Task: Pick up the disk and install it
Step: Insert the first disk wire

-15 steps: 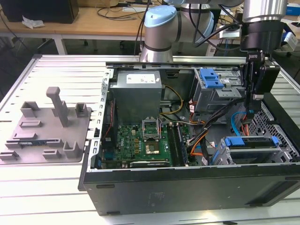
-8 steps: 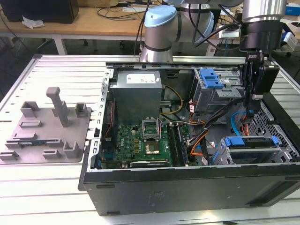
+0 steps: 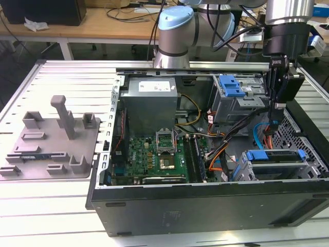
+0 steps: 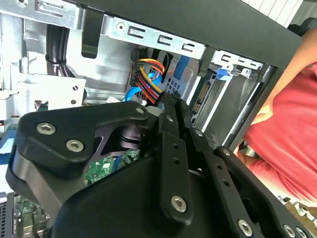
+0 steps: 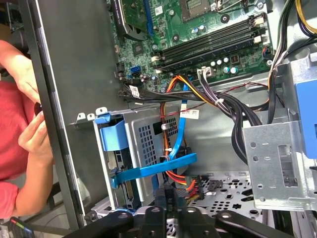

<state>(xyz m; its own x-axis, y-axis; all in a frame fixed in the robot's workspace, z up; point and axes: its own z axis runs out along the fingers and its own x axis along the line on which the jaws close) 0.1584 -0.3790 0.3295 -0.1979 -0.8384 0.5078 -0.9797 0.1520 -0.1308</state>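
Disk (image 3: 274,155): is showing a bright blue frame.
Gripper (image 5: 168,194): is looking matt black.
Motherboard (image 3: 159,154): is glowing green, dotted with silver.
Computer case (image 3: 205,211): is sitting black outside, grey metal within.
Cables (image 4: 148,72): are running orange, yellow and red.
Latch piece (image 3: 231,86): is standing out blue on grey.
Fixture plate (image 3: 51,139): is lying plain grey.
Table (image 3: 46,206): is shining pale silver, striped by grooves.
Sleeve (image 5: 10,124): is showing coral red.

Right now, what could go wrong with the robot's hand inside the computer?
1. The gripper hangs right next to the orange and red cables beside the disk; it might snag or tug them.
2. A person's hand sits just outside the case wall, so the arm could bump it if it swung that way.
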